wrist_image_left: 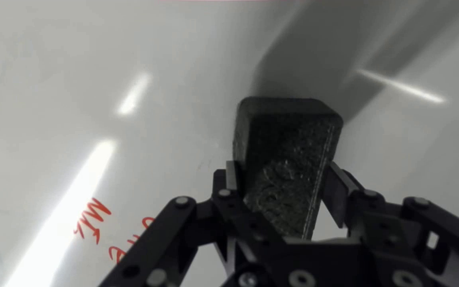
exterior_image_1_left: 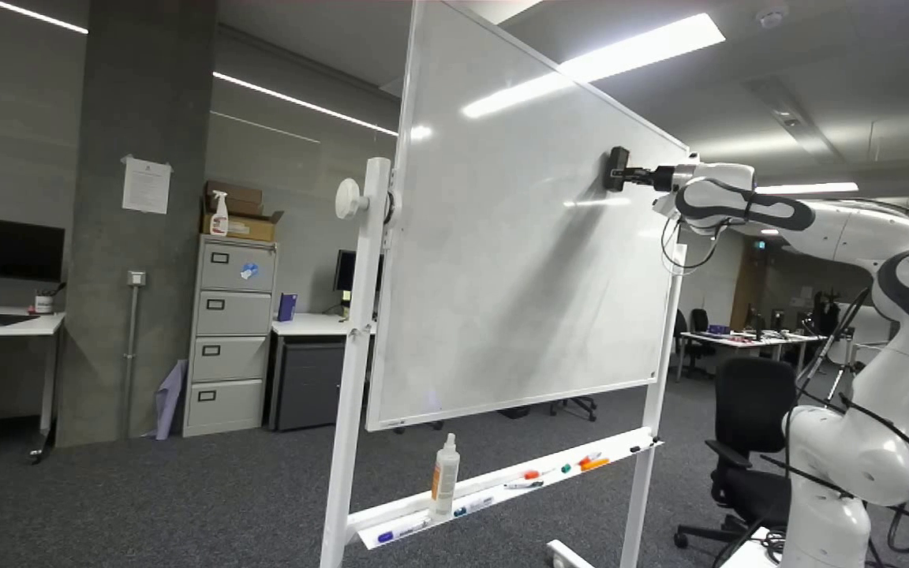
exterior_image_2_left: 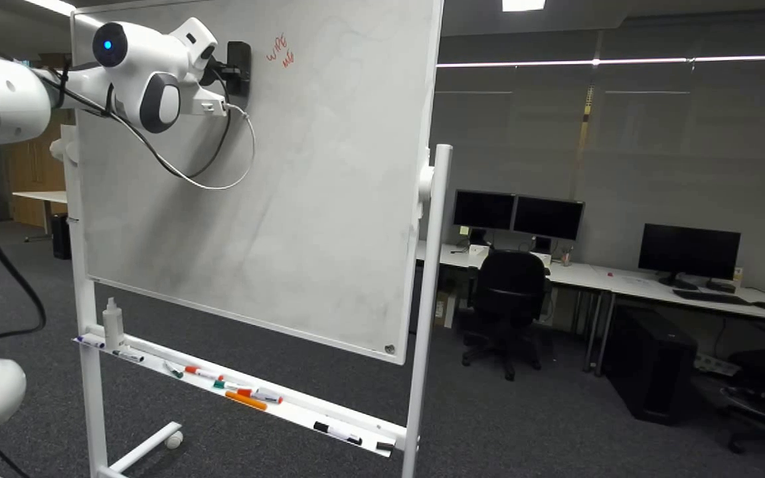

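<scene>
My gripper [wrist_image_left: 283,171] is shut on a black block-shaped eraser [wrist_image_left: 289,147], one finger on each long side. In an exterior view the eraser [exterior_image_1_left: 617,169] stands upright at the upper right of the whiteboard [exterior_image_1_left: 494,260], against its surface or very close to it; I cannot tell if it touches. In an exterior view the eraser [exterior_image_2_left: 239,68] is just left of small red writing [exterior_image_2_left: 280,50] that reads roughly "WIPE ME". The writing also shows at the lower left of the wrist view [wrist_image_left: 94,217], partly hidden by a gripper finger.
A tray [exterior_image_1_left: 502,493] below the board holds a white bottle [exterior_image_1_left: 445,477], several markers [exterior_image_2_left: 203,373] and an orange pen [exterior_image_2_left: 246,400]. White posts [exterior_image_1_left: 356,355] frame the board. Cables [exterior_image_2_left: 223,186] hang from the wrist. A black chair [exterior_image_1_left: 754,426] stands near the arm's base.
</scene>
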Controlling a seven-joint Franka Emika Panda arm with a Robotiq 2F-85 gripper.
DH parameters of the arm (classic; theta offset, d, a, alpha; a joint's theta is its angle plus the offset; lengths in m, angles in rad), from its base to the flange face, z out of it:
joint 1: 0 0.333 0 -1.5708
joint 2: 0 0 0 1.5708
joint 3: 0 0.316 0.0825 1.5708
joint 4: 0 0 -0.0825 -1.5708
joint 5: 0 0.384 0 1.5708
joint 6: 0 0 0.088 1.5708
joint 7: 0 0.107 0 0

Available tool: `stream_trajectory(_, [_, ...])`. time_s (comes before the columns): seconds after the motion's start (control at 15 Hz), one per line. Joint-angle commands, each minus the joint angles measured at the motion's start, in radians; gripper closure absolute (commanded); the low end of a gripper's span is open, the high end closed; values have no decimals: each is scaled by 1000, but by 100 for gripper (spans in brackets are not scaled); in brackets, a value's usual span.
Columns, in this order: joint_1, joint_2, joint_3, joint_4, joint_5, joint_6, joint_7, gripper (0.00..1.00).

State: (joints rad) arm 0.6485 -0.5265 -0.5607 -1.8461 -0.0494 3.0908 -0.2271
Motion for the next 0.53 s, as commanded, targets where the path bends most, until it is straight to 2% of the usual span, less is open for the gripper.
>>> stream_trajectory(0.0, [-140,-53,115,-28,64,-58,5,69])
stream_trajectory(0.27, [-291,-72,196,-41,111,-128,21,69])
stream_trajectory(0.33, [-243,-47,174,-17,129,-103,-22,44])
stream_trajectory(0.47, [-290,-55,194,-25,130,-117,-11,44])
